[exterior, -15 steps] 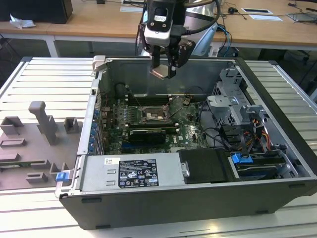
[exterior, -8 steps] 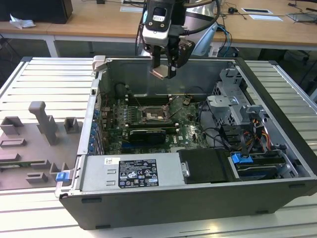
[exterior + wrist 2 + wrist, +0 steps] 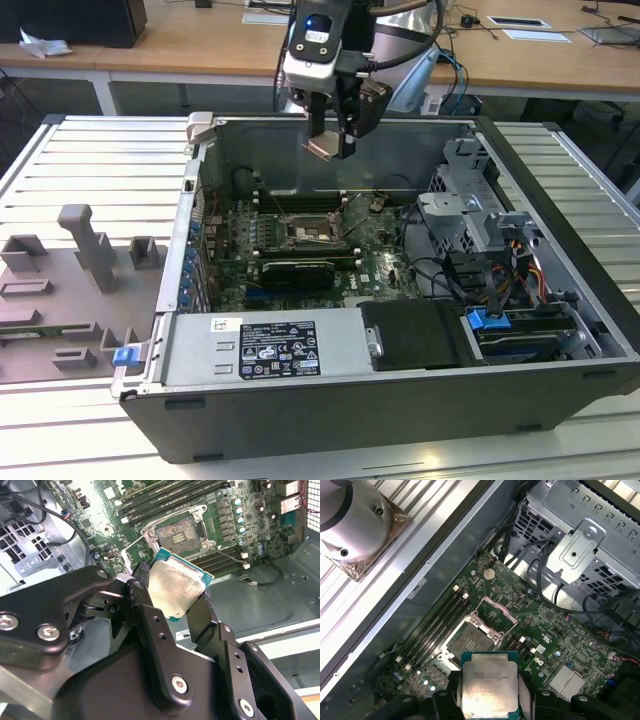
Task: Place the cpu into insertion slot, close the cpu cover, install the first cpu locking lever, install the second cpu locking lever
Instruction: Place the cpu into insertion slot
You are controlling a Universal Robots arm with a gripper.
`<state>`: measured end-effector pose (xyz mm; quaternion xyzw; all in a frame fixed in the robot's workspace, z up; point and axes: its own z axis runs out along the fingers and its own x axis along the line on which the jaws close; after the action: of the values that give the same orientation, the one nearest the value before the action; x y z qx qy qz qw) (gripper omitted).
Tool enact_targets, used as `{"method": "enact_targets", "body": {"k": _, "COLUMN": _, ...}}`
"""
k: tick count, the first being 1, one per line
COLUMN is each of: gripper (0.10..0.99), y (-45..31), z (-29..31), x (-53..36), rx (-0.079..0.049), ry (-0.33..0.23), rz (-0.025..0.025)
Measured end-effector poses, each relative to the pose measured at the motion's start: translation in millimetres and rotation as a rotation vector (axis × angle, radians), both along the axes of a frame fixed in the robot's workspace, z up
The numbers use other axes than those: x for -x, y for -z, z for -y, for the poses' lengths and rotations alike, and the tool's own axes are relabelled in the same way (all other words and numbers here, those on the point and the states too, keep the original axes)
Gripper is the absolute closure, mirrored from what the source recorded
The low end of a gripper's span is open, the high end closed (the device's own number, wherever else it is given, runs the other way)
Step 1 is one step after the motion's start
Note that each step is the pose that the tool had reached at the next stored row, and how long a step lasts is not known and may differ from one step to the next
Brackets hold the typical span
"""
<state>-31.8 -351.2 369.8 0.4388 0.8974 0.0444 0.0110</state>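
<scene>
My gripper (image 3: 333,143) hangs above the open computer case, shut on the cpu (image 3: 321,147) by two opposite edges. In both wrist views the cpu (image 3: 175,587) (image 3: 489,685) shows its pale silver top and green rim between the black fingers (image 3: 141,580). The insertion slot (image 3: 310,232) (image 3: 180,535) (image 3: 469,642) lies below on the green board, dark-centred and uncovered. The cpu cover (image 3: 496,614) stands tilted up at one side of the slot. Thin wire locking levers (image 3: 227,555) stick out beside the slot.
Memory slots (image 3: 437,622) run along both sides of the slot. A metal drive cage (image 3: 470,205) with cables (image 3: 440,270) fills the case on the exterior view's right. The power supply (image 3: 265,350) sits at the front. A grey fixture (image 3: 85,250) stands on the table.
</scene>
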Motion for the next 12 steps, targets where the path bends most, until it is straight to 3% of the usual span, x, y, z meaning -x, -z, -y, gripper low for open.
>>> {"method": "enact_targets", "body": {"k": 12, "gripper": 0.545, "y": 6.7, "z": 0.0, "x": 0.0, "rx": 0.004, "ry": 0.039, "rz": 0.0000}}
